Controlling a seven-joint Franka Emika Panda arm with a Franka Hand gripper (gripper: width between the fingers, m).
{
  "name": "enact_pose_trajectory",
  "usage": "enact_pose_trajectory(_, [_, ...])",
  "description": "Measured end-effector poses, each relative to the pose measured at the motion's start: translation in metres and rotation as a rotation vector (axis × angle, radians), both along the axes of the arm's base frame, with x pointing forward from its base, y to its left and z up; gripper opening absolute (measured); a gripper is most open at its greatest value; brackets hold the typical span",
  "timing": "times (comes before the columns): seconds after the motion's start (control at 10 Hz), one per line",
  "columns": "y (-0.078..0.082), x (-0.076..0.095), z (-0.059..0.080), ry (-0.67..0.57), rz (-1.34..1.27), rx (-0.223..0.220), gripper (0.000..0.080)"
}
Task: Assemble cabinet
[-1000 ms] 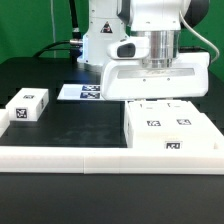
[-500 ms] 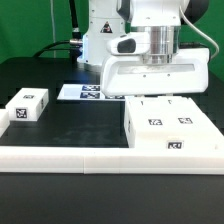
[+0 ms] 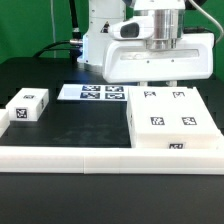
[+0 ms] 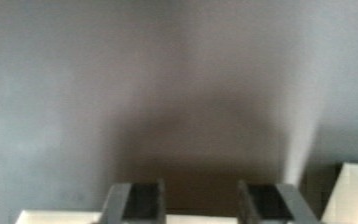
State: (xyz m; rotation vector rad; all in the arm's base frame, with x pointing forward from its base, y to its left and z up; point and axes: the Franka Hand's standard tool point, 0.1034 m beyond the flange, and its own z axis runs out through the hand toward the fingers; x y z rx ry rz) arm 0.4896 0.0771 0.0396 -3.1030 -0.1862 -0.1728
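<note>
The gripper [image 4: 202,190] hangs with its two dark fingers [image 4: 140,202] a little apart. Through the wrist view I see only a blurred dark surface in the gap, but the cabinet box's far edge is pinched between them. A sliver of white shows at the edge of that view, and I cannot tell which piece it belongs to. Nearest to me, a long low white rail [image 3: 70,157] runs across the front of the black table [image 3: 80,125]. Just behind it, on the exterior view's right, sits the cabinet box [image 3: 172,122], the biggest white piece here. It is tilted, its far edge lifted, with four black-and-white markers on its top and one more on the face towards me. On the exterior view's left, also just behind the rail and well apart from the box, stands a small white block [image 3: 27,106] with a marker on the side facing me. Farther back, between the two, the marker board [image 3: 95,92] lies flat on the table near the box's far corner. Beyond that, the arm's broad white hand is over the far edge of the cabinet box. It holds the box by that edge, though from this side I cannot make out the fingertips well. At the very back are the robot's white base [image 3: 97,45] and a green backdrop [image 3: 30,25].
</note>
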Motion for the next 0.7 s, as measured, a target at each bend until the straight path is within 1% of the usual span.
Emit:
enact_pose_trajectory(0.4, [0.001, -0.004, -0.004, 0.008, 0.0, -0.001, 0.0199])
enact_pose_trajectory(0.5, [0.005, -0.004, 0.001, 0.009, 0.007, 0.0, 0.0199])
enact_pose_trajectory(0.7, [0.007, -0.001, 0.011, 0.013, 0.011, 0.0, 0.0199])
